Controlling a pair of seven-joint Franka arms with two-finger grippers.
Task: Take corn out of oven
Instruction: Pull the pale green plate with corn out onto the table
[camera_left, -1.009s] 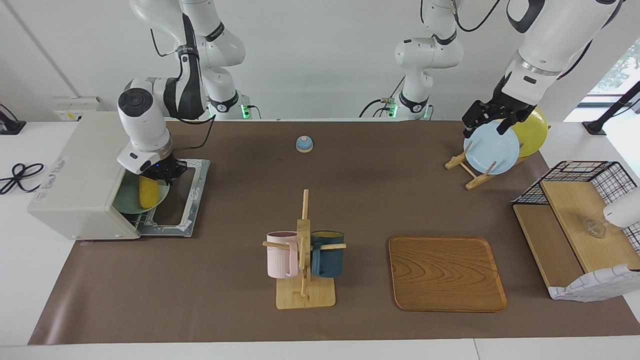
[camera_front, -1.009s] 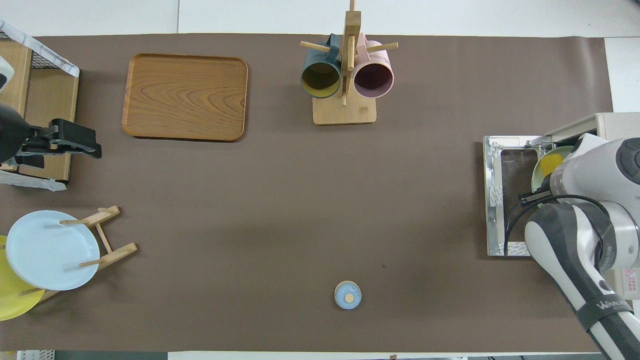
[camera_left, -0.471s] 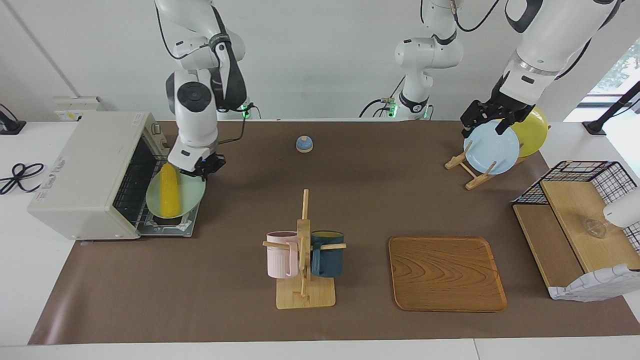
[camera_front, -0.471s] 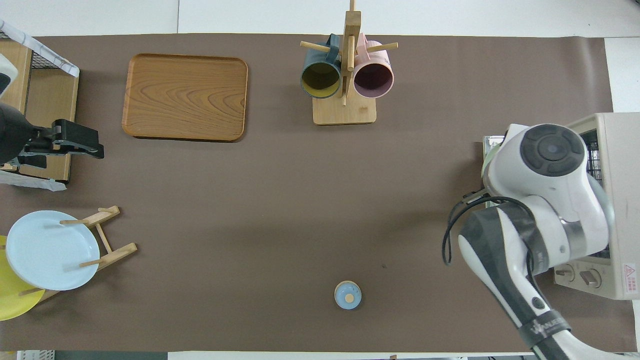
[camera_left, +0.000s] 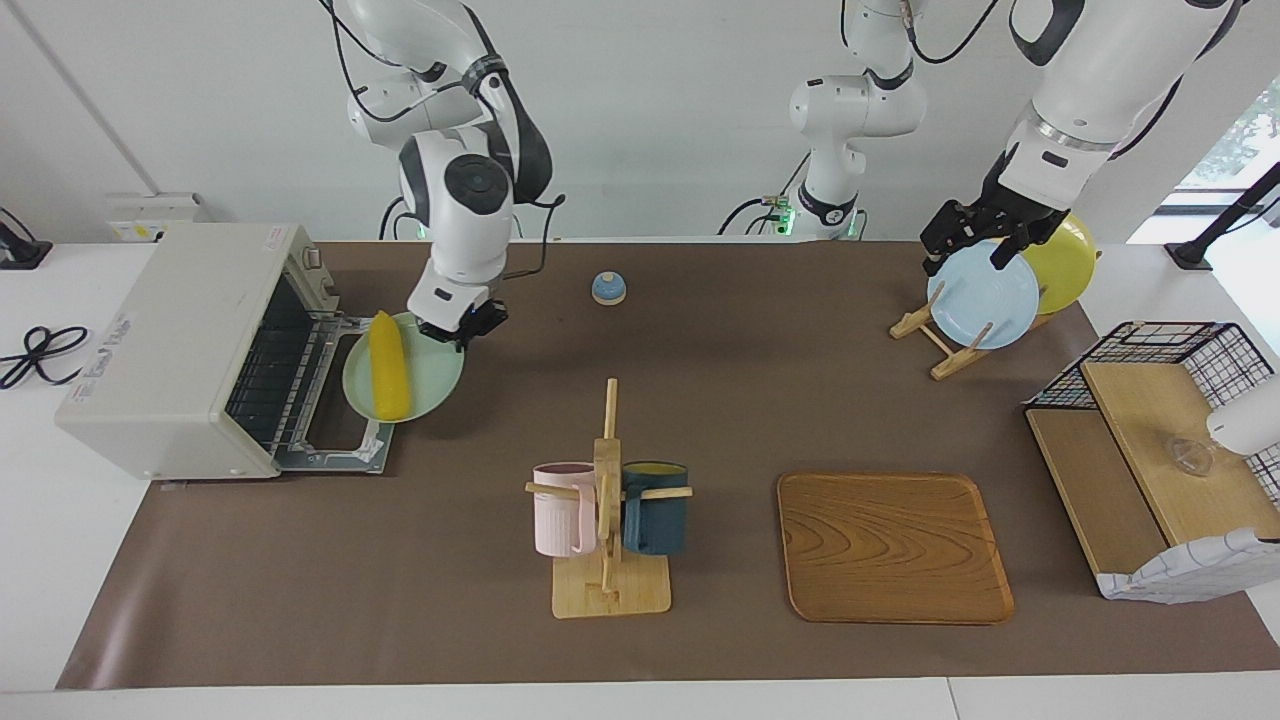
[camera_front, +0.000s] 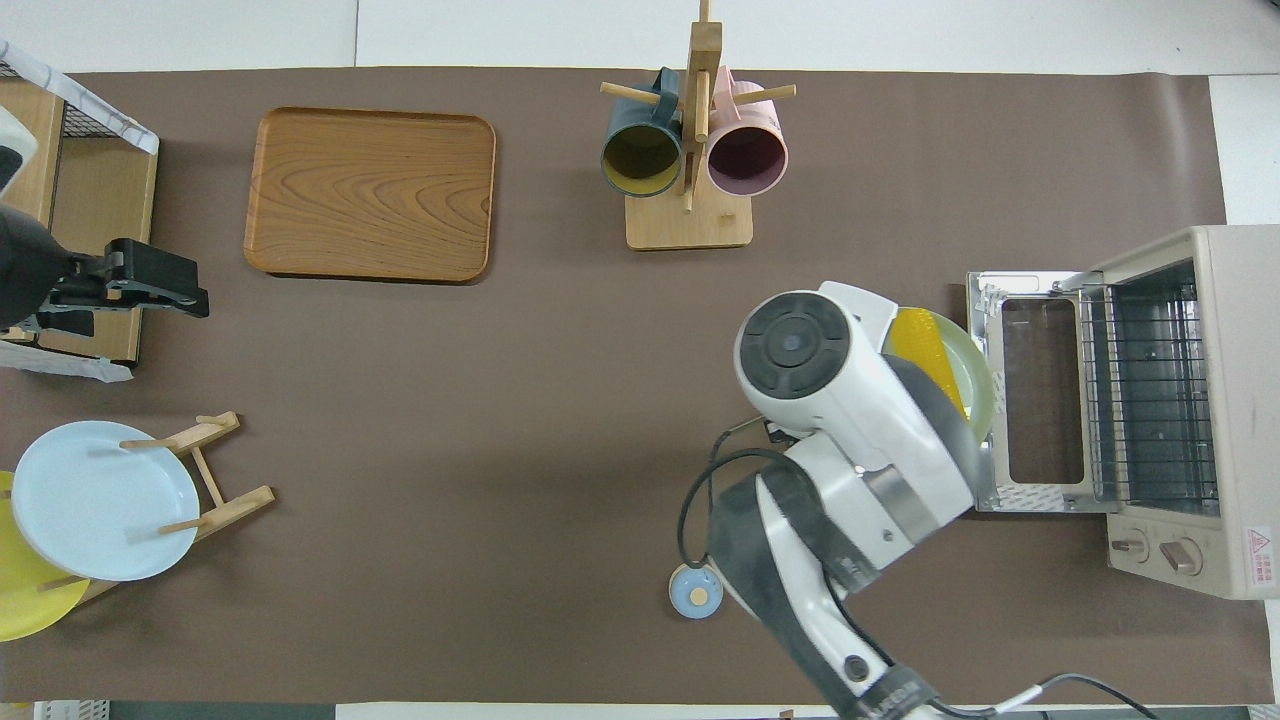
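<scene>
The yellow corn lies on a pale green plate. My right gripper is shut on the plate's rim and holds it in the air, just outside the off-white oven, over the edge of its open door. In the overhead view the corn and the plate's rim show beside the oven; my right arm hides the gripper there. The oven's wire rack is bare. My left gripper waits near a plate rack at the left arm's end.
A mug rack with a pink and a dark blue mug stands mid-table. A wooden tray lies beside it. A small blue bell sits near the robots. The plate rack holds a blue plate and a yellow plate. A wire shelf stands nearby.
My right arm has drawn the green plate with the corn out of the oven and carried it toward the table's middle. The left arm has hardly moved.
</scene>
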